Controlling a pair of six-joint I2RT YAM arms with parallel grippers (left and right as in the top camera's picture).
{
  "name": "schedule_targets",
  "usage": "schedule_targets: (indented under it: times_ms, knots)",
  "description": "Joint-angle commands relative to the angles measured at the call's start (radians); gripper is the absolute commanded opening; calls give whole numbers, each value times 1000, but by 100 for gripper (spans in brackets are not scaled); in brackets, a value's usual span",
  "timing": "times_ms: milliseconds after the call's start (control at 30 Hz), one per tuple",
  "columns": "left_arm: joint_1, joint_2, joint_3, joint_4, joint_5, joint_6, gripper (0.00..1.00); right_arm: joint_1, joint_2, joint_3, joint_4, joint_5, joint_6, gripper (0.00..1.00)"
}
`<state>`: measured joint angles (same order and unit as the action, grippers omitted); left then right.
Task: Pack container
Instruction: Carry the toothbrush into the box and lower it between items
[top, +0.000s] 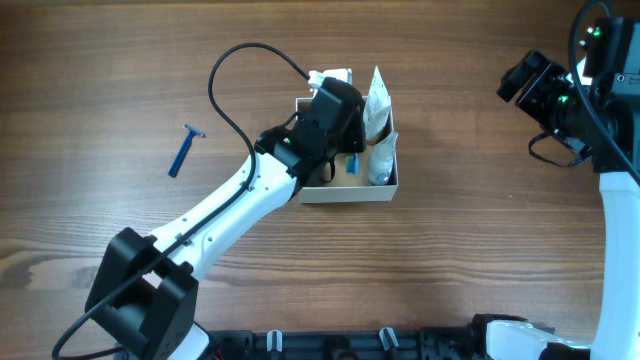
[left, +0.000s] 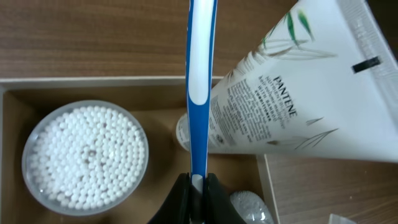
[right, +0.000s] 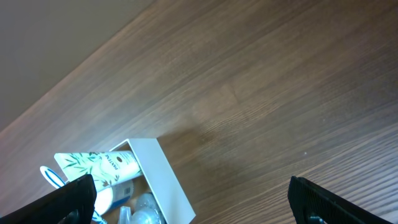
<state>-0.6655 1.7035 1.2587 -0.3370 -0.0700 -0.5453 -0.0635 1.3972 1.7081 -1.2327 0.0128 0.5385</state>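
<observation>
Overhead, the container (top: 350, 194) is seen mid-table under the left gripper (top: 343, 140), a blue razor (top: 185, 150) lying well apart. At the left wrist, a toothbrush (left: 199, 74) is gripped by closed jaws over the gap between cotton-swab tub (left: 87, 155) and Pantene tube (left: 298, 106), and is best lowered straight into that gap before release. At the right wrist, the right gripper (right: 196, 200) is shown open and empty, clear of the container.

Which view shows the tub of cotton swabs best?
Left wrist: the cotton swab tub sits whole inside the container, swab tips clear. Overhead, the left arm covers it; the right wrist view shows only part of it.
</observation>
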Motion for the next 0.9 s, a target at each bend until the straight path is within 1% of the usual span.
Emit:
schedule_targets:
  times_ms: [0, 100, 433, 600, 700, 867]
  knots:
    - [6, 4, 6, 8, -37, 32, 7, -3, 7, -5, 2, 21, 14, 100]
    - [7, 14, 6, 8, -39, 81, 7, -3, 7, -5, 2, 21, 14, 100]
    - [-8, 78, 6, -8, -27, 81, 9, -3, 7, -5, 2, 21, 14, 100]
    - [-13, 79, 6, -27, -25, 82, 12, -3, 7, -5, 2, 21, 14, 100]
    - [-13, 79, 5, -46, -25, 82, 17, -3, 7, -5, 2, 21, 14, 100]
    - [-13, 79, 5, -59, -14, 64, 18, -3, 7, -5, 2, 21, 14, 100]
